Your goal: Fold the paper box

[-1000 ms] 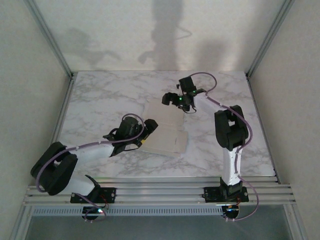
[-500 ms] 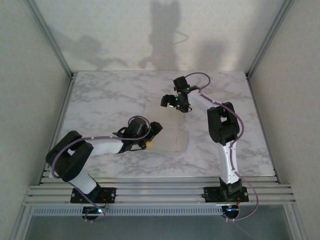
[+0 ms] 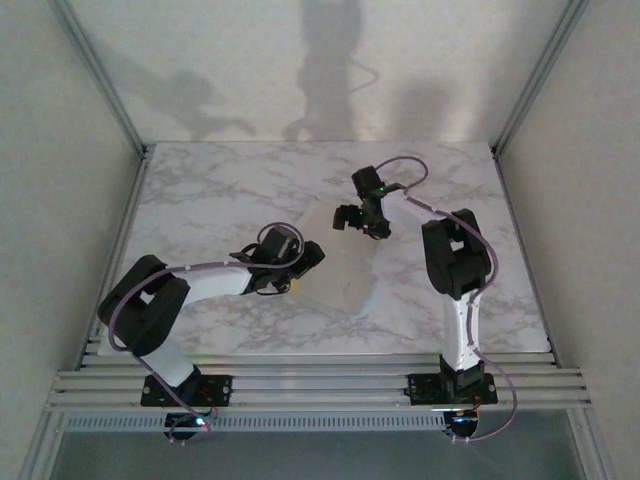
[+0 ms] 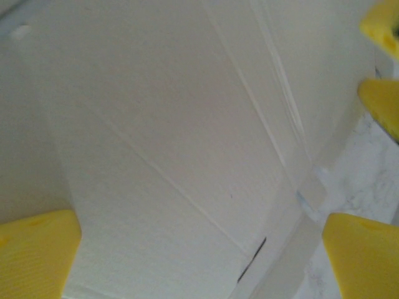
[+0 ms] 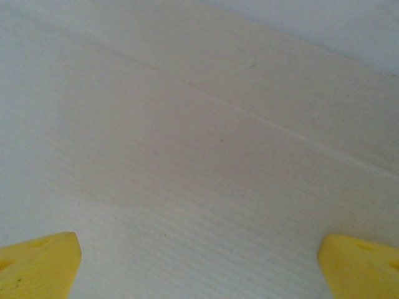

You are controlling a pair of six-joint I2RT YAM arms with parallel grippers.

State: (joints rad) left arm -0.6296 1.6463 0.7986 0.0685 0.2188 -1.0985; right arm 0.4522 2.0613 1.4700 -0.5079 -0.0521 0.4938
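The paper box (image 3: pixel 343 280) lies flat on the marble table as an off-white creased sheet between the two arms. My left gripper (image 3: pixel 301 262) hovers low over its left edge, jaws wide open. In the left wrist view the yellow fingertips (image 4: pixel 38 256) straddle the creased sheet (image 4: pixel 174 143), and my left gripper (image 4: pixel 199 261) holds nothing. My right gripper (image 3: pixel 357 219) is over the sheet's far edge, also open. The right wrist view has off-white card (image 5: pixel 199 156) close beneath my right gripper (image 5: pixel 199 265), its yellow fingertips (image 5: pixel 37 261) far apart.
The marble table (image 3: pixel 200 190) has bare room to the left and at the far side. White walls with metal posts close it in on three sides. Aluminium rails (image 3: pixel 320 385) run along the near edge by the arm bases.
My left arm has lowered its gripper closer to the sheet. My right gripper has dropped nearer onto the sheet's far edge. Both stayed open.
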